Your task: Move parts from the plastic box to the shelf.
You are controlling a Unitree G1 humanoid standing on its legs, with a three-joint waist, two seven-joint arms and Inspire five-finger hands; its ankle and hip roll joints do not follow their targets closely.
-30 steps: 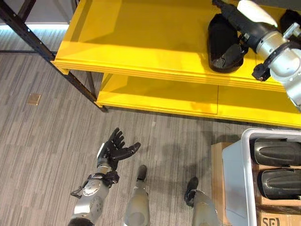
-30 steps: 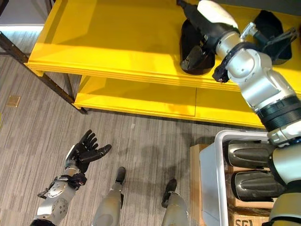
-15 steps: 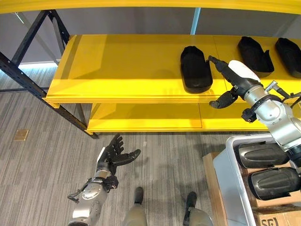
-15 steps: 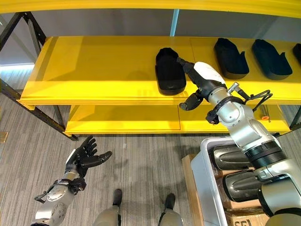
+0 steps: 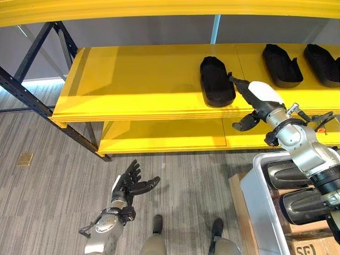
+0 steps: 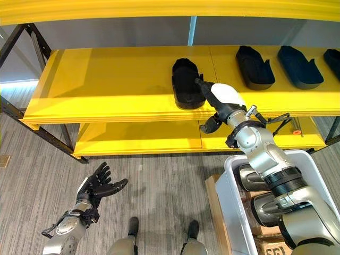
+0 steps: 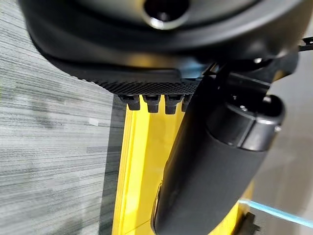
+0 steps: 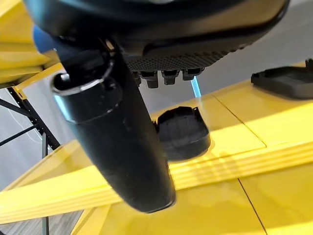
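The right robot hand (image 5: 254,95) is seen open and empty just beside a part (image 5: 216,81) laid on the shelf (image 5: 133,79). Remaining parts (image 5: 297,172) lie crosswise in the plastic box (image 5: 255,196), nearer this arm. The left robot hand (image 5: 130,183) is held open, low.

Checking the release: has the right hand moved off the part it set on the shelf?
Yes. The right hand has drawn back toward the shelf's front edge, beside the part.
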